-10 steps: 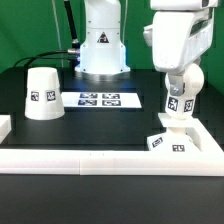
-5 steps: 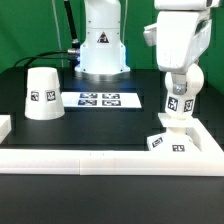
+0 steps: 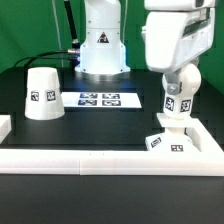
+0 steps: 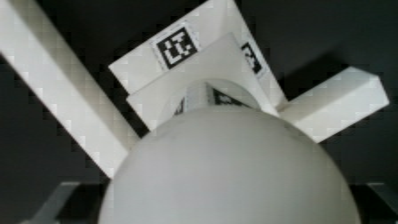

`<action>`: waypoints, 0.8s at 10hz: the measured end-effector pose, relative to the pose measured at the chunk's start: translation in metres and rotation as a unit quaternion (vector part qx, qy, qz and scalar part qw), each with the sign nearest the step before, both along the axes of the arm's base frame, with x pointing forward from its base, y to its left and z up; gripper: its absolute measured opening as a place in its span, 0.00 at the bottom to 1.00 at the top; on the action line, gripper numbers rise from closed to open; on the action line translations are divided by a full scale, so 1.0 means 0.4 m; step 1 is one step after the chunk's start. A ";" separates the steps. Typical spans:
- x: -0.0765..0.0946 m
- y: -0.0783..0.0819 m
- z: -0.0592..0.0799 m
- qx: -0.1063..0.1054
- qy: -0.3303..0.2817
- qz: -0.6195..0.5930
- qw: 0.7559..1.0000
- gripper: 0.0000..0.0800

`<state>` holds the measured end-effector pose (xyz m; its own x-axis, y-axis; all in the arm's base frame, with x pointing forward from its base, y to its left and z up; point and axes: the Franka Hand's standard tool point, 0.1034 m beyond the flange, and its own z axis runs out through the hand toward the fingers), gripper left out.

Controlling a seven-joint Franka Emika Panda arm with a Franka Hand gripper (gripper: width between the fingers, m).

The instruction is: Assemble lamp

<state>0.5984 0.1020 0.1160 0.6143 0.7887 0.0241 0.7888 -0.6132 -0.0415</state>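
Observation:
The white bulb (image 3: 176, 102) stands upright on the blocky tagged base (image 3: 167, 143) at the exterior view's right, near the front rail. My gripper (image 3: 179, 86) comes down from above and is shut on the bulb's round head. In the wrist view the bulb's head (image 4: 222, 165) fills the frame between my dark fingers (image 4: 50, 203), with the base (image 4: 178, 55) beyond it. The cone shade (image 3: 43, 93) stands apart at the exterior view's left, wide end down.
The marker board (image 3: 100, 99) lies flat between shade and base. A long white rail (image 3: 100, 159) borders the table's front and shows in the wrist view (image 4: 63, 85). The arm's pedestal (image 3: 100, 45) stands at the back.
My gripper's hand has kept its place while staying on the bulb. Bulb, base and shade keep their places.

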 end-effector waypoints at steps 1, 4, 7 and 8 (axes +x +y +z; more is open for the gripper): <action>0.000 0.000 0.000 -0.001 0.002 -0.047 0.999 0.72; 0.000 0.001 -0.001 -0.002 0.007 -0.166 0.986 0.72; -0.001 0.001 -0.002 -0.003 0.015 -0.301 0.954 0.72; -0.001 0.000 -0.002 -0.002 0.017 -0.324 0.946 0.72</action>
